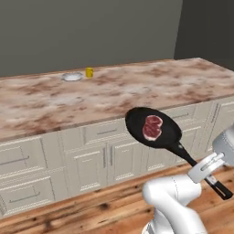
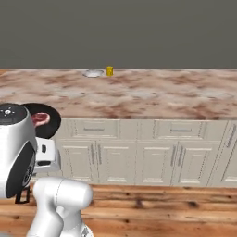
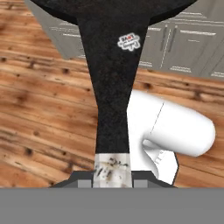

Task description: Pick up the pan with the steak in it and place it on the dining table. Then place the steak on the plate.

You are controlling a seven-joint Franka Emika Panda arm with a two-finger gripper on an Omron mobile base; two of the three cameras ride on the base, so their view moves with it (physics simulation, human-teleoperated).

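While the pan [image 1: 153, 128] is held in the air in front of the cream cabinets [image 1: 91, 157], it is gripped by its long handle [image 1: 192, 162], on which the pincer [image 1: 206, 168] is closed. In the hand view, the handle [image 3: 112, 87] runs up from between the finger tips to the near rim of the pan [image 3: 109, 8], with the wooden floor [image 3: 39, 113] below it. The steak [image 1: 152, 127] lies flat in the pan, slightly off centre, its white fat rim visible. In the right base view, the pan [image 2: 48, 121] and the steak [image 2: 40, 118] are seen partly hidden behind the arm, level with the upper drawers.

The bench [image 1: 114, 91] with the marbled pink-brown top extends behind the pan across both base views; the pan is not yet set on it. At the far edge of the bench, the plate [image 1: 71, 77] is seen, with a small yellow cup [image 1: 89, 72] just beside it. In the right base view, the plate [image 2: 94, 73] and the cup [image 2: 109, 71] appear in the same arrangement. The pan and the plate are well apart.
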